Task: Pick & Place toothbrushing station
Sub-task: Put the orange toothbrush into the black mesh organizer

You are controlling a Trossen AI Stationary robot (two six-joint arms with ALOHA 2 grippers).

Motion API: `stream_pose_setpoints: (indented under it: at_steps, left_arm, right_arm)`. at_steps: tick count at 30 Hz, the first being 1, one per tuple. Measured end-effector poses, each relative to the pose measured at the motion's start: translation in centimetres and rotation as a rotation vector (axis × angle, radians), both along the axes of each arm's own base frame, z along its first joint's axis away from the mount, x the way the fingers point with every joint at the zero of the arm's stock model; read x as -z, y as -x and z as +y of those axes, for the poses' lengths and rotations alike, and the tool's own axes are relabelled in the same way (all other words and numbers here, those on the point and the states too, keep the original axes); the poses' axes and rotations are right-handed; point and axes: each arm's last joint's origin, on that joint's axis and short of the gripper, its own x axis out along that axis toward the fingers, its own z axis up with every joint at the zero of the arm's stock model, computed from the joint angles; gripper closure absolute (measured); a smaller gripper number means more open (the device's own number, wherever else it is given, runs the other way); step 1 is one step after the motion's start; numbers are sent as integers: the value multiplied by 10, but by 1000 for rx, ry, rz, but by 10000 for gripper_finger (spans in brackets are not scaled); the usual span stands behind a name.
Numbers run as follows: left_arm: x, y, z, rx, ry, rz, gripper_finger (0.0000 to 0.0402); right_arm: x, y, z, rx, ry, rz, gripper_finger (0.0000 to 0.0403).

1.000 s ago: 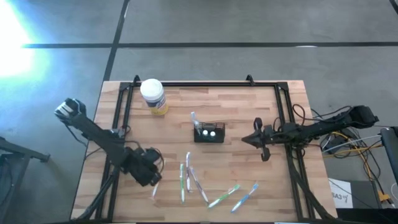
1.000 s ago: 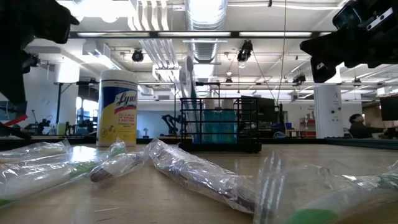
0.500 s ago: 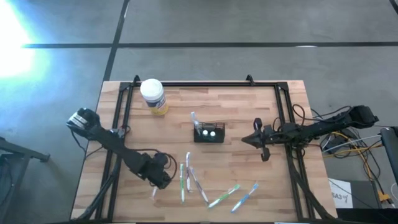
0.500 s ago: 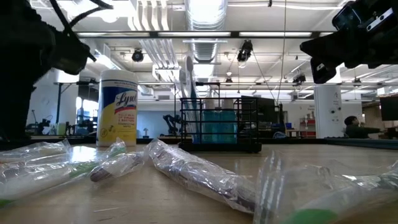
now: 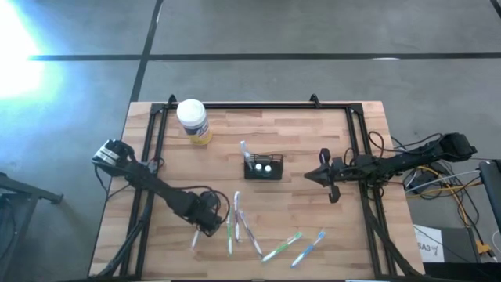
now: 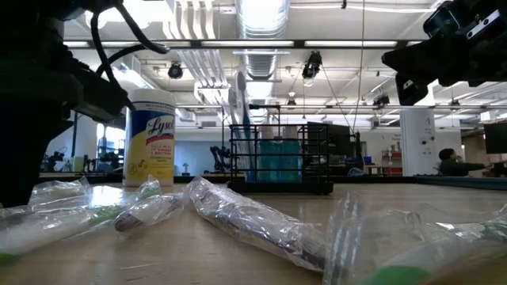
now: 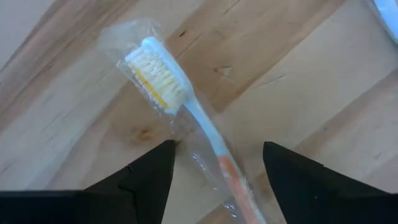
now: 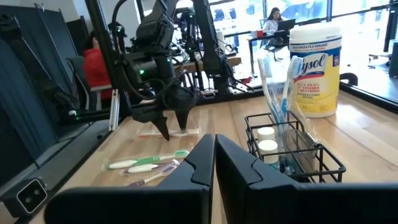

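The toothbrushing station (image 5: 263,168) is a small black wire holder at mid-table, with a toothbrush (image 8: 273,74) standing in it. Several wrapped toothbrushes (image 5: 239,227) lie flat on the near half of the table. My left gripper (image 5: 207,221) hangs open over the leftmost one (image 7: 186,109), a brush in a clear wrapper with white-yellow bristles and an orange handle. Its fingers (image 7: 149,177) stand on either side of the brush's neck without touching it. My right gripper (image 5: 325,177) waits shut to the right of the holder, above the table.
A round white-lidded jar with a yellow label (image 5: 193,121) stands at the far left. A black frame rail (image 5: 258,105) runs along the table's far edge and sides. Bare wood lies between the holder and the loose toothbrushes.
My left gripper has come down toward the table, with little sideways movement, ending over the leftmost wrapped toothbrush. The toothbrushes and the holder have stayed where they were.
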Motion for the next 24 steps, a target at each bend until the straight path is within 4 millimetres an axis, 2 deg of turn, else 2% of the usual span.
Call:
stream_pose_setpoints:
  at_steps: [3,5,12,18,24]
  left_arm:
    - [1,0,2,19,2,6,168]
    - [-2,0,3,25,2,5,200]
    - [-13,2,6,135,6,-44,376]
    - [-27,0,8,175,-56,-131,388]
    - [-72,-10,6,243,-148,-341,394]
  right_arm:
    - [0,0,0,0,0,0,390]
    - [0,0,0,0,0,1,390]
    - [1,0,0,-3,1,7,390]
    - [1,0,0,-6,1,9,390]
    - [2,0,0,-8,9,25,390]
